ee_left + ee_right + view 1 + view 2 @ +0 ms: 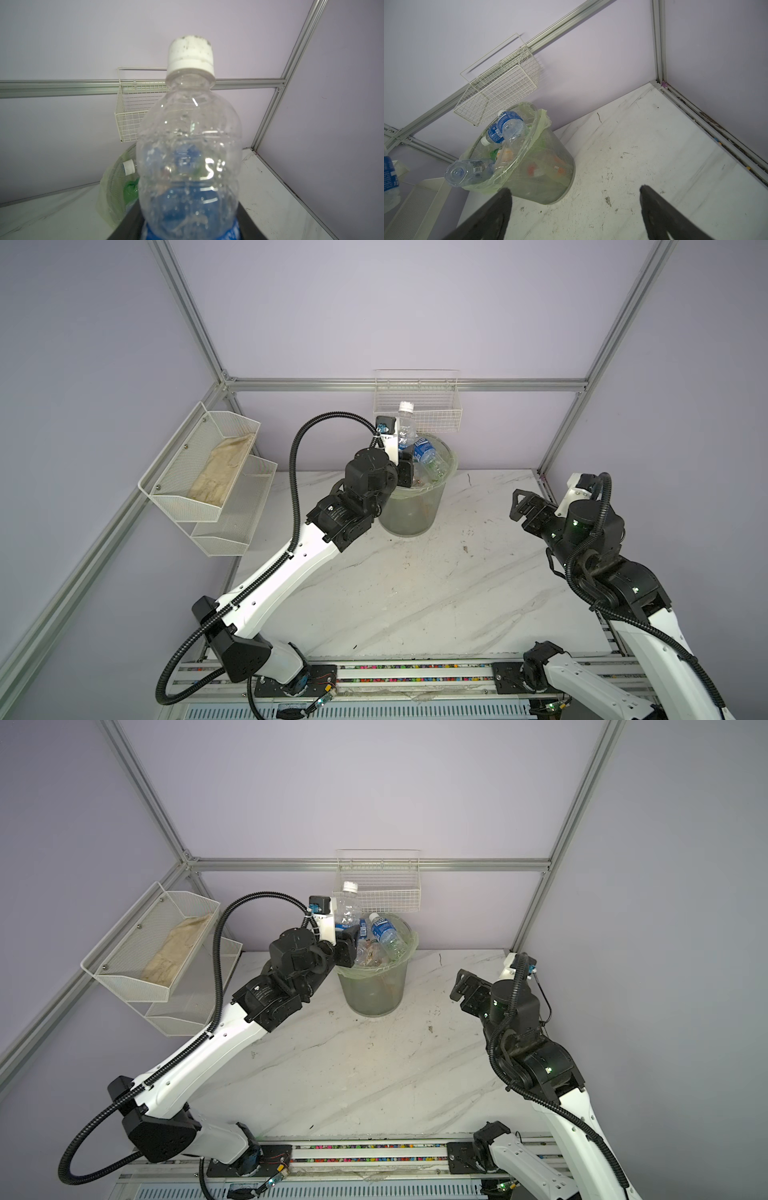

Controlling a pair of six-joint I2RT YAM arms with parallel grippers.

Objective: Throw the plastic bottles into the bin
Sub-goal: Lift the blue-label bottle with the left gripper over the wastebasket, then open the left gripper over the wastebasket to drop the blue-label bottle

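Plastic bottles [505, 154] heaped in the bin [550, 166], with one more held above it; read from left to right. At far left you see the white mesh shelf [199, 489] on the side wall, with a beige cloth [222, 472] lying in its upper tier. Next, your left gripper [348, 936] sits high at the bin's near-left rim, clamped on the lower part of a clear bottle [348, 907]. This bottle stands upright, white cap [190, 56] uppermost and blue label between the dark fingers [126, 228], and it almost fills the left wrist view. To its right the bin stands on the marble table [415, 593] near the back wall, its pale green liner [544, 118] folded over the rim. A blue-labelled bottle [430, 456] lies tilted on top of the pile, rising above the rim. In the right wrist view a second clear bottle [467, 171] pokes base-first over the rim. Behind and above the bin hangs the white wire basket [419, 406]. At far right your right gripper [515, 506] hovers over the table, well apart from the bin. Its jaws are spread wide with nothing between them, and its two fingers [496, 209] frame bare tabletop.
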